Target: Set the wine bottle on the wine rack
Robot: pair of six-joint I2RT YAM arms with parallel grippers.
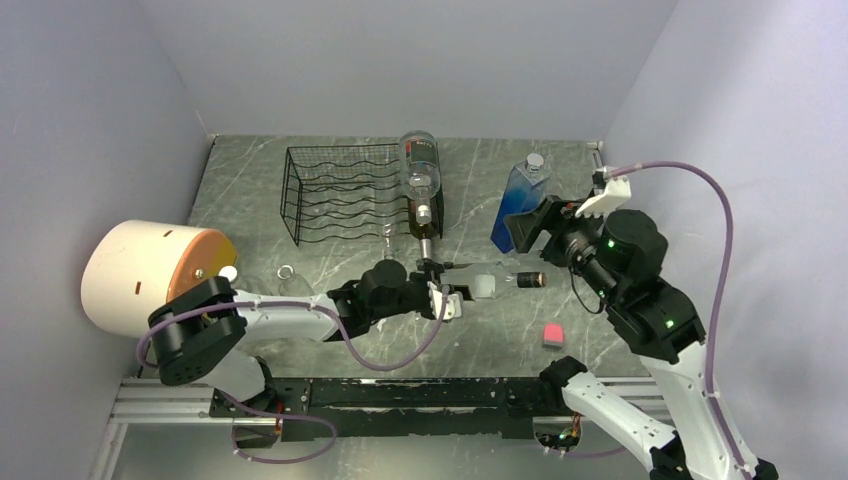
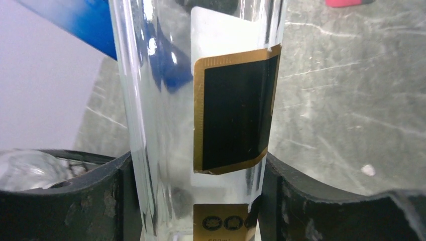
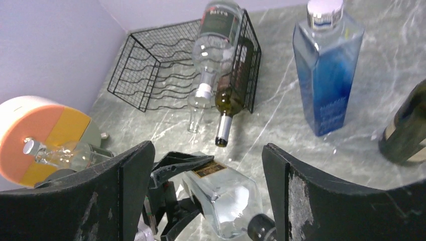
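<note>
My left gripper (image 1: 445, 290) is shut on a clear glass bottle (image 1: 490, 283) with a black-and-gold label and a black cap, held lying sideways well above the table. In the left wrist view the bottle (image 2: 171, 100) fills the gap between both fingers (image 2: 65, 201). My right gripper (image 1: 528, 228) is open above the bottle's cap end; in the right wrist view the bottle (image 3: 226, 193) lies between its spread fingers (image 3: 125, 196), untouched. The black wire wine rack (image 1: 335, 190) stands at the back left and holds a clear bottle (image 1: 420, 162) and a dark green bottle (image 1: 427, 215) at its right end.
A blue square bottle (image 1: 518, 200) stands at the back right, close to my right gripper. A dark bottle (image 3: 407, 125) shows at the right edge of the right wrist view. A pink block (image 1: 552, 335) lies front right. A white-and-orange cylinder (image 1: 150, 275) sits at the left.
</note>
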